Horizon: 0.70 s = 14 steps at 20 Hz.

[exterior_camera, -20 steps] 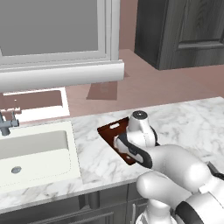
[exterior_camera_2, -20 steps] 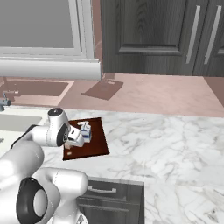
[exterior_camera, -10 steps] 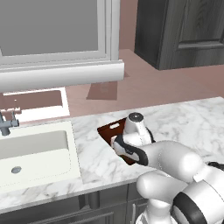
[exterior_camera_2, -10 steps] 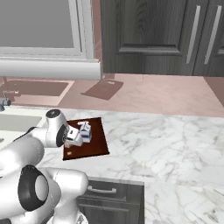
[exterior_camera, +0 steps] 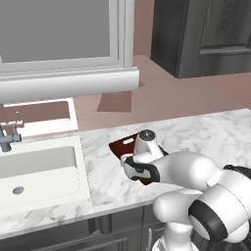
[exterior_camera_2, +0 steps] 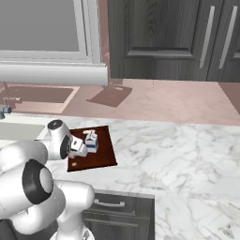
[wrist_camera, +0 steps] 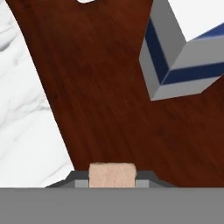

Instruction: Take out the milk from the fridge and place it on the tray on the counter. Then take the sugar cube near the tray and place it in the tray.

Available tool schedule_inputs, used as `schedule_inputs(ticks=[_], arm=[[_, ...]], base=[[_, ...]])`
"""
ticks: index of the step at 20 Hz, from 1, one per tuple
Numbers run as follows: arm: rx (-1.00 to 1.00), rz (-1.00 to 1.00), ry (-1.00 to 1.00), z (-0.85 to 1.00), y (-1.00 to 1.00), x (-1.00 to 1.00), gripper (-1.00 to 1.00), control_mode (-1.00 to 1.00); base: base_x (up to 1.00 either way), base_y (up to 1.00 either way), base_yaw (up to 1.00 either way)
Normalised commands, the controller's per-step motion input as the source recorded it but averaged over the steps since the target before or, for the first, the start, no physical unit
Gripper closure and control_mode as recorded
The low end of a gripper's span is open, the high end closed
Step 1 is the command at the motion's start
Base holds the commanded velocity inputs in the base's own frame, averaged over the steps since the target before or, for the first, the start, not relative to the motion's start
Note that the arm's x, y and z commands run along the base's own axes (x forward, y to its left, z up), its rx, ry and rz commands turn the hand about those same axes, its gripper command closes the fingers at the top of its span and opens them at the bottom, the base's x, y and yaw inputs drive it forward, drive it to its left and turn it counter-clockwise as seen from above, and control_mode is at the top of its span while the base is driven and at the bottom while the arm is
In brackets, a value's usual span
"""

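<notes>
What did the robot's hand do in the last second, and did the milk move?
The gripper slid a little to the left over the tray, moving away from the tray's middle toward its left edge. It stays shut on the sugar cube and has not let go. The milk stands on the tray just as before, and the tray has not shifted on the counter.

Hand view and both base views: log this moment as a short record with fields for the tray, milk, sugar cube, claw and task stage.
tray: dark reddish-brown tray on the marble counter, right of the sink
milk: carton stands upright on the tray
sugar cube: tan cube pinched between the claw's fingertips, above the tray's wood
claw: claw shut on the sugar cube, beside the milk
task stage: milk placed; cube over the tray, not yet released
</notes>
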Motion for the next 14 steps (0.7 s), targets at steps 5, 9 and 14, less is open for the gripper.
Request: schedule_inputs(ticks=[5,9,14], arm=[[0.00,0.00,0.00,-0.26,-0.07,0.00,1.00,-1.00],[0.00,0.00,0.00,-0.22,-0.04,-0.02,1.00,-1.00],[0.00,0.00,0.00,-0.22,-0.02,-0.01,-1.00,-1.00]], base=[[0.00,0.00,0.00],[0.00,0.00,0.00],[0.00,0.00,0.00]])
